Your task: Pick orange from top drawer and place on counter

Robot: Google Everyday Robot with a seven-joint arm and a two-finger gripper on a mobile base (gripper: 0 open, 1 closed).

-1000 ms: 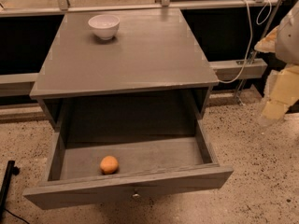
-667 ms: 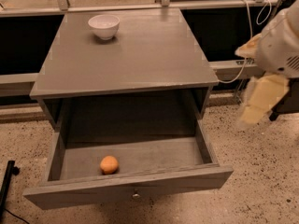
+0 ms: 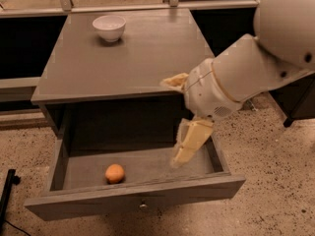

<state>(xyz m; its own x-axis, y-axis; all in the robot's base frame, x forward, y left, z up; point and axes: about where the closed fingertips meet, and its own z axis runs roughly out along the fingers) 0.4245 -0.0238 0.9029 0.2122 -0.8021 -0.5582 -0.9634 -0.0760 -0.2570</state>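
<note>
The orange [image 3: 114, 173] lies on the floor of the open top drawer [image 3: 88, 203], at its front left. The drawer is pulled far out of the cabinet, and its small metal knob [image 3: 142, 206] shows on the front panel. The grey counter [image 3: 142, 53] is above it. My gripper [image 3: 170, 123] hangs over the right side of the drawer, to the right of the orange and above it. Its two yellowish fingers [image 3: 189, 142] stand apart and hold nothing. The white arm [image 3: 256, 68] comes in from the upper right.
A white bowl [image 3: 109, 27] stands at the back left of the counter. Speckled floor [image 3: 275, 171] surrounds the cabinet. A black stand [image 3: 7, 191] is at the lower left. Dark low panels and a rail run behind the cabinet.
My arm has swung in from the right edge of the view to above the right part of the open drawer. The orange, the bowl and the drawer have not moved.
</note>
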